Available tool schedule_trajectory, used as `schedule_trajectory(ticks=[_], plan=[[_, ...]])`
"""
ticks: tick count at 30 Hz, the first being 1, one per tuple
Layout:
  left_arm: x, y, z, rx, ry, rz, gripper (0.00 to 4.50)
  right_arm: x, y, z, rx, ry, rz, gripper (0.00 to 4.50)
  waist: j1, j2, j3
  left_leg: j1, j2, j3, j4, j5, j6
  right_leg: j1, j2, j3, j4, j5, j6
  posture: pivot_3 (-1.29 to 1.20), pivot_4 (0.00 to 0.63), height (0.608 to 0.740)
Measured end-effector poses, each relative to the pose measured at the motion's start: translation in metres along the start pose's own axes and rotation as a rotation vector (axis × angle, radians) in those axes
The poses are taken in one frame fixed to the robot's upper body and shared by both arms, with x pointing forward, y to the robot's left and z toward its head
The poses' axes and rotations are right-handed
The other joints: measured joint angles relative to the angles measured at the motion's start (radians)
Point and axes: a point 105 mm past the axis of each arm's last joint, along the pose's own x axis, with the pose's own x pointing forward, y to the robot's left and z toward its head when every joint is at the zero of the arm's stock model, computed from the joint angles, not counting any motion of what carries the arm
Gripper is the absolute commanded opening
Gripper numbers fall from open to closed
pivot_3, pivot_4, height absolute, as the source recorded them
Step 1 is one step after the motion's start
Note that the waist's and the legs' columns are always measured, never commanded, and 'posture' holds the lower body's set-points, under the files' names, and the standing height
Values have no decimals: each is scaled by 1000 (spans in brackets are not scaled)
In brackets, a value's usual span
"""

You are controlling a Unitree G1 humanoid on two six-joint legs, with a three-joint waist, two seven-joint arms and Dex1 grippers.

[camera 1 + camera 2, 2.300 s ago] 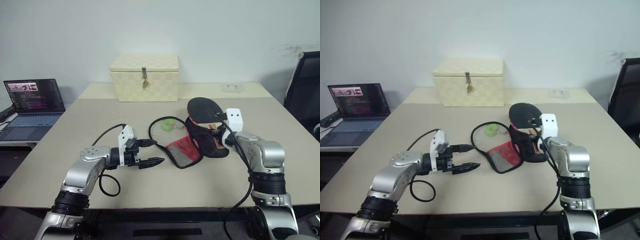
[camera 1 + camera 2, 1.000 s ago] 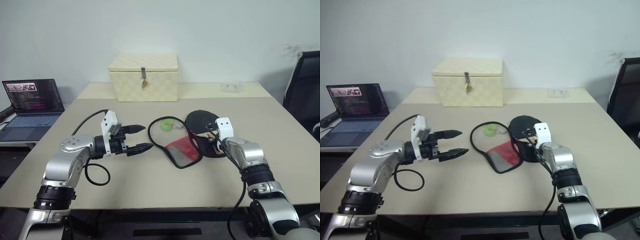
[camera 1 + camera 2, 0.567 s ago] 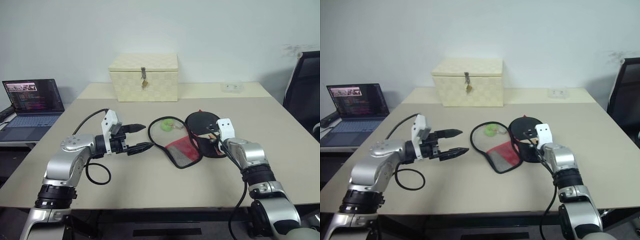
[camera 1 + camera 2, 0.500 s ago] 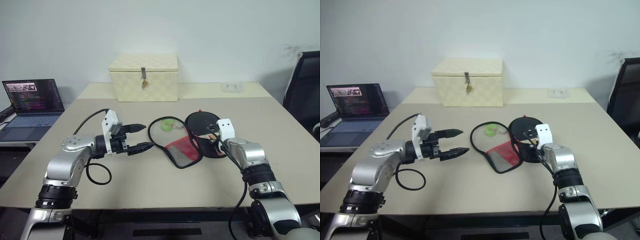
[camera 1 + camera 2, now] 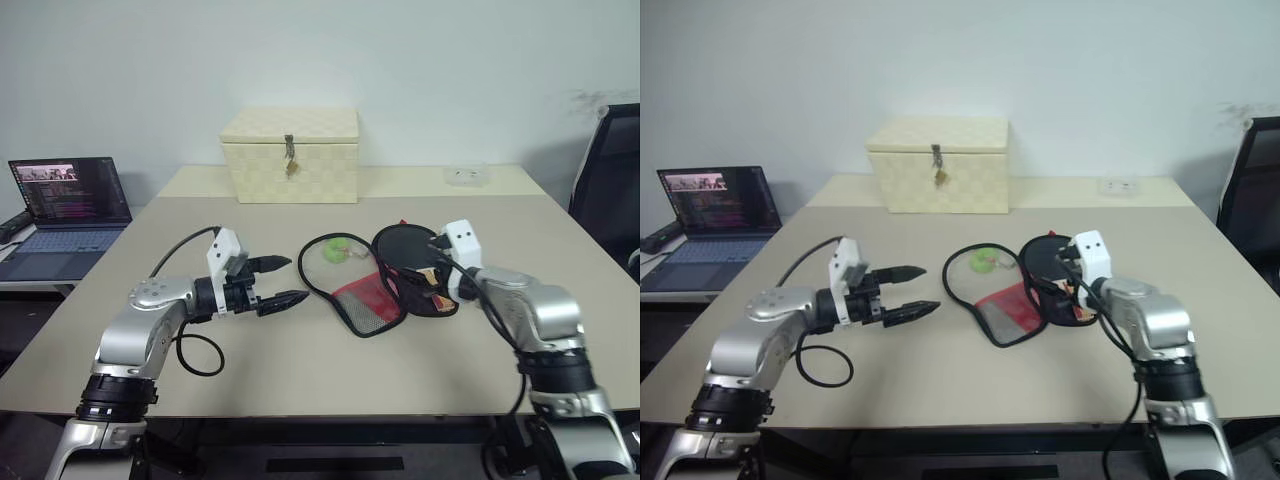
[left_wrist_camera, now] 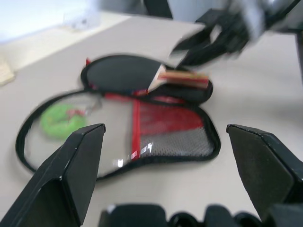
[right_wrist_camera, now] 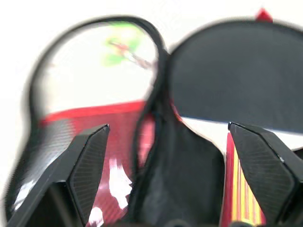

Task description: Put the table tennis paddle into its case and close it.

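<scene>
Since the earlier frames the right end effector (image 5: 432, 272) had let go of the paddle and lifted up and back from it, and its fingers, clenched before, now stood spread wide with nothing between them; the left arm had barely shifted.

The left end effector (image 5: 280, 283) hovered over the counter (image 5: 300, 370) toward its left edge, fingers open and empty, pointing across at the case (image 5: 365, 290). The case lay unzipped near the middle of the counter. Its left flap was spread flat, a clear window with a green item (image 5: 333, 252) showing through it toward the far edge and the red panel with mesh toward the near edge. Just right of that flap, in the other half of the case, lay the paddle (image 5: 408, 247), its black round face toward the far edge and its pale handle (image 6: 182, 78) toward the near-right, so its long axis ran at a slant from far edge to near-right.

The right end effector was much the nearer of the two, just above the handle end and not touching it. The left one was apart from the case, with the open flap's near-left rim the closest part to it. Closing would likely mean folding that flap rightward over the paddle.
</scene>
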Motion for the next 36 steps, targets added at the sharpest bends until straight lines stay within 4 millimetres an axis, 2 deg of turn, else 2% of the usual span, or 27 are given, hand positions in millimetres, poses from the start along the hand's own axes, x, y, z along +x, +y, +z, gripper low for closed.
schedule_trajectory(ticks=[3, 7, 12, 13, 19, 22, 26, 28, 30, 32, 36], plan=[[-2, 12, -24, -19, 85, 72, 3647, -16, -1, 4, -20, -11, 24, 4500, 0, 0, 0, 1, 0, 0, 1, 0, 0, 1, 0, 0, 0, 0, 0, 0, 150, 740], [2, 23, -51, -57, 155, 141, 2123, -26, 5, 6, -58, -16, 68, 4500, 0, 0, 0, 1, 0, 0, 1, 0, 0, 2, 0, 0, 0, 0, 0, 0, 150, 740], [22, 29, -61, -72, 162, 160, 197, -36, 14, 9, -111, -20, 123, 4500, 3, -1, 0, 0, -1, -1, 1, 0, 0, 2, 0, -1, -1, 0, 0, 0, 150, 740], [28, 31, -62, -76, 160, 165, 50, -38, 15, 9, -121, -21, 130, 4500, 3, -1, 0, 0, -1, -1, 1, 0, 0, 2, 0, -1, -1, 0, 0, 0, 150, 740], [53, 38, -70, -68, 179, 195, 50, -44, 21, -7, -138, 23, 163, 4500, 4, -1, 0, 0, -1, -1, 2, 0, 0, 2, 0, -2, 0, 0, 1, 0, 150, 740], [71, 36, -75, -65, 210, 185, 50, -50, 30, -16, -156, 43, 212, 4500, 4, -2, 0, -1, -2, -1, 2, 0, 0, 2, 0, -2, -1, 0, 1, 0, 150, 740], [86, 34, -75, -37, 231, 160, 50, -55, 26, -19, -185, 62, 198, 4500, 4, -2, 0, 0, -2, 0, 3, 0, 0, 3, 0, -2, 0, 1, 2, 0, 150, 740], [99, 26, -72, -37, 218, 119, 50, -56, 24, -21, -183, 65, 190, 4500, 4, -2, 0, 0, -2, 0, 3, 0, 0, 4, 0, -3, -1, 0, 2, 0, 150, 740], [114, 17, -65, -30, 195, 74, 50, -56, 24, -21, -182, 66, 186, 4500, 5, -3, 0, -1, -2, 0, 3, 0, 0, 4, 0, -3, -1, 1, 2, 0, 150, 740], [127, 13, -49, -14, 166, 40, 50, -58, 22, -24, -179, 72, 174, 4500, 6, -4, 1, -2, -3, 0, 3, 0, 0, 4, 0, -4, -2, 1, 2, 0, 150, 740], [155, 11, 17, 86, 34, -4, 50, -62, 15, -26, -178, 80, 142, 4500, 7, -5, 2, -3, -3, 0, 3, 0, 0, 3, 0, -4, -2, 0, 3, 0, 150, 740]])
